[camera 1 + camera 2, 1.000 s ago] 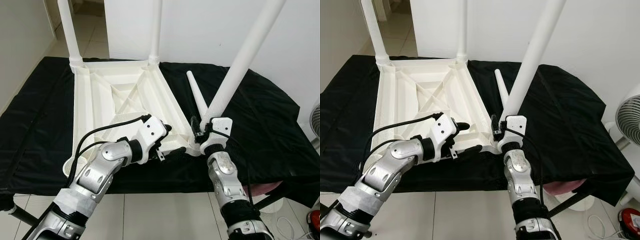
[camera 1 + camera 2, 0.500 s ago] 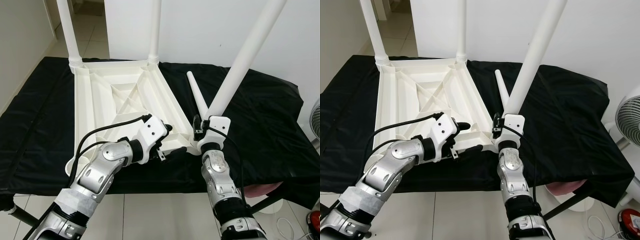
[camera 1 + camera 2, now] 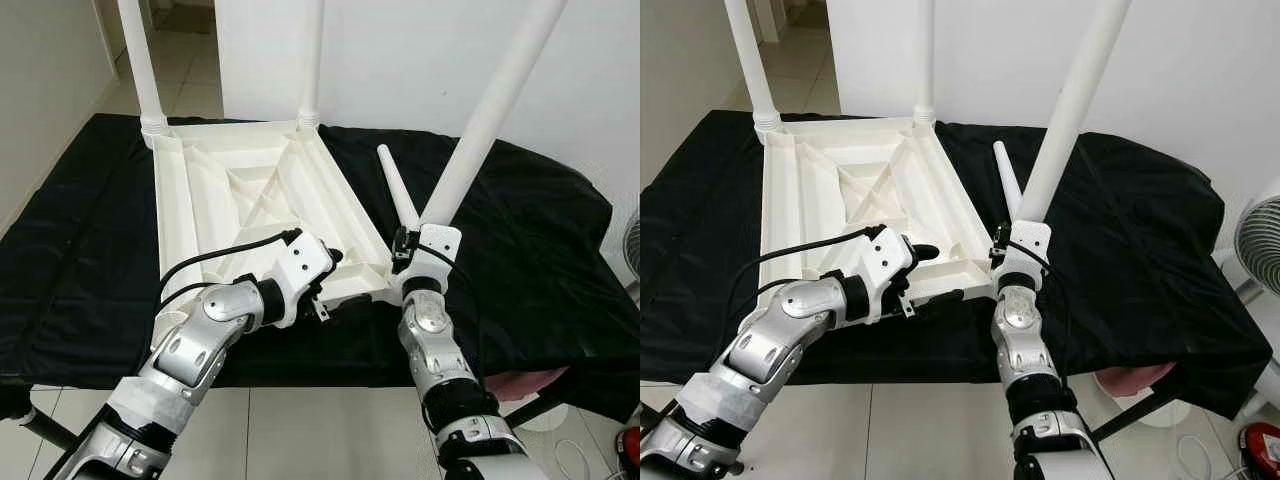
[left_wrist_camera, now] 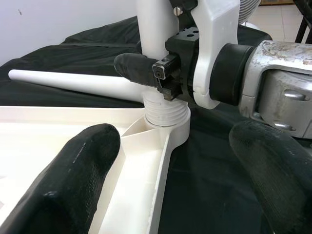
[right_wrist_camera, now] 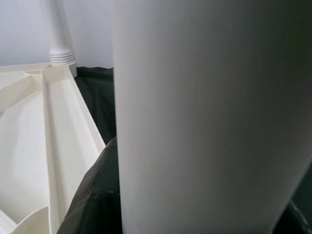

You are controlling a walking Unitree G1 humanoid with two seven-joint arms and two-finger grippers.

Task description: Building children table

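Nearest the viewer, the left hand [image 3: 340, 285] reaches in from the lower left with its black fingers [image 4: 73, 180] spread, straddling the near rim of the upturned white table frame [image 3: 250, 200] without closing on it. Just beside it, the right hand [image 4: 146, 68] rises almost vertically from below and is pinched on the base of the third leg [image 3: 490, 110], directly above the near right corner socket [image 4: 165, 119]. The leg's threaded collar appears seated in that socket, while the leg itself leans toward the robot's right. To do this step well, the leg probably ought to be brought upright before turning, so that the thread does not cross, with the spread left hand steadying the frame against rotation. Beyond the socket, the fourth leg [image 3: 398, 190] lies loose on the black cloth [image 3: 520, 230] covering the tabletop. At the far edge, two fitted legs [image 3: 140, 60] stand upright in the rear corners.
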